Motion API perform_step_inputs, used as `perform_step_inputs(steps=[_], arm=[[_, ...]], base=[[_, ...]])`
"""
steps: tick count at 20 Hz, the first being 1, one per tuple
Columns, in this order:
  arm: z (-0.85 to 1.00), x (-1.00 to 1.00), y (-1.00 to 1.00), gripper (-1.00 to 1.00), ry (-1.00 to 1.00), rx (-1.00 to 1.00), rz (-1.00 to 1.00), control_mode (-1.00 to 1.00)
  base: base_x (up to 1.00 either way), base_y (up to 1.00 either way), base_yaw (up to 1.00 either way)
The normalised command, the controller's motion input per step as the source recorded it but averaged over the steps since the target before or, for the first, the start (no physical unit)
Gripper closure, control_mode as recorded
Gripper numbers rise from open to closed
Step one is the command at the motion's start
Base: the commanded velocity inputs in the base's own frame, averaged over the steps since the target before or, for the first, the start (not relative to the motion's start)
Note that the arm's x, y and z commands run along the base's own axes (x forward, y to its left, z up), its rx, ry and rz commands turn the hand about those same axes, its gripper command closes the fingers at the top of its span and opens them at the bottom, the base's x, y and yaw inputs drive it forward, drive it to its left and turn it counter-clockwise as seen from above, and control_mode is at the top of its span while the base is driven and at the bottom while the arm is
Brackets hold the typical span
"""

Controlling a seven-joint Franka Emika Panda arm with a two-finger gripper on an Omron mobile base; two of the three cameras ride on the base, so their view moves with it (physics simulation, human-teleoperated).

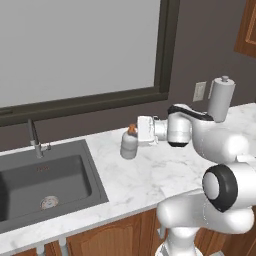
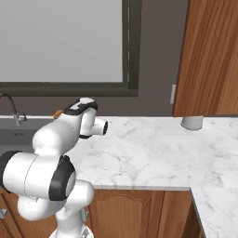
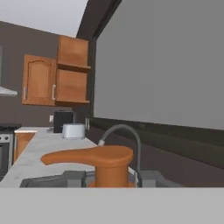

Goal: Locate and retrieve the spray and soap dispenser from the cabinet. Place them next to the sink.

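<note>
Fingers (image 1: 136,134) gripping the light, rigid pale grey-white orange-pumped soap dispenser (image 1: 129,146) at its neck, over white marble worktop (image 1: 150,175).

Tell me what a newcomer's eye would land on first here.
The white arm reaching across the marble counter, its gripper shut on the soap dispenser just right of the sink. Up close, the orange pump stands out against the faucet behind it. A paper-towel roll stands further right.
</note>
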Motion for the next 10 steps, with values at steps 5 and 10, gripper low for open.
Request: perform_step_inputs(steps=[5, 10], arm=[[-0.17, 0.28, 0.15, 1.0, -0.03, -0.02, 0.03, -1.0], [-0.3, 0.29, 0.21, 1.0, 0.01, -0.05, 0.0, -1.0]], base=[[0.0, 0.0, 0.0], [0.0, 0.0, 0.0]])
